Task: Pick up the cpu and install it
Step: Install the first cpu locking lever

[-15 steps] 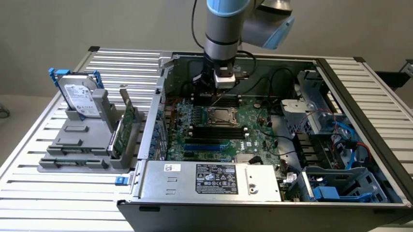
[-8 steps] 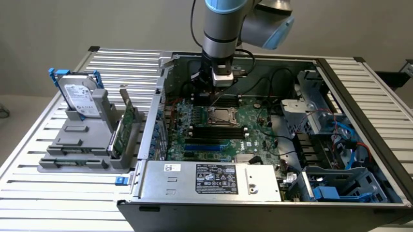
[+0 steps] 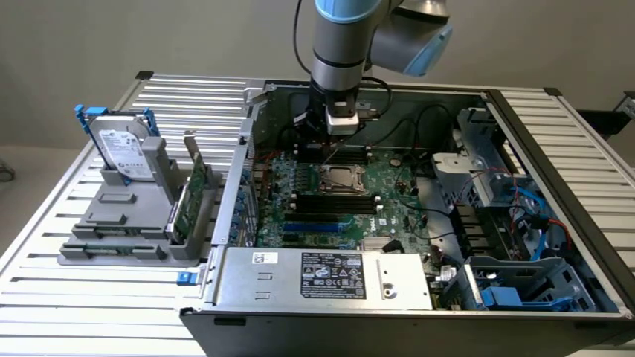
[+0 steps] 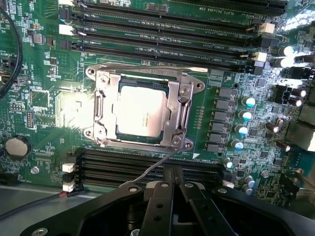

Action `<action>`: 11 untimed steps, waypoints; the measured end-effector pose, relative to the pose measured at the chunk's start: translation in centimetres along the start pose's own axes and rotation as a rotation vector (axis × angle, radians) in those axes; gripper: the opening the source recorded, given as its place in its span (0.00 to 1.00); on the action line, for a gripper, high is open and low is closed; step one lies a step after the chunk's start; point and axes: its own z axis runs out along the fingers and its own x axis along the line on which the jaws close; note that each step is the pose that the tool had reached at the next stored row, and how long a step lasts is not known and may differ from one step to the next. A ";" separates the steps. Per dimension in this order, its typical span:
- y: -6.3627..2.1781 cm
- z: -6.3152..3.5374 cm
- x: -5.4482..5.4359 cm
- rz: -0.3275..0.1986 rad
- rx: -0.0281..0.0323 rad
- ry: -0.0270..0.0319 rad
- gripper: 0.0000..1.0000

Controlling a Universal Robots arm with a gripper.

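The cpu [image 4: 140, 110], a small square chip with a silvery top, lies flat inside the metal socket frame [image 4: 183, 105] on the green motherboard [image 4: 44, 98]. In the exterior view the cpu [image 3: 340, 178] sits mid-board inside the open computer case. My gripper [image 3: 340, 141] hangs above the board, just behind the socket and clear of it. In the wrist view the black fingers [image 4: 160, 196] of my gripper [image 4: 172, 172] meet with nothing between them, apart from the chip. A thin wire lever [image 4: 152, 169] runs from the socket toward the fingers.
Black memory slots [image 4: 172, 29] flank the socket on both sides. A silver hard drive with blue bracket [image 3: 124, 152] and a green card [image 3: 193, 190] stand in a grey holder [image 3: 119, 223] at the exterior view's left. A power supply [image 3: 328, 275], cables and a drive cage [image 3: 496, 193] crowd the case.
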 end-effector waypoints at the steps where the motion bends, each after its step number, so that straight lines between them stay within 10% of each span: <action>1: 0.02 0.11 0.0 0.000 -0.0006 0.0000 0.11; 11: 0.08 0.35 0.0 0.004 -0.0053 -0.0100 0.11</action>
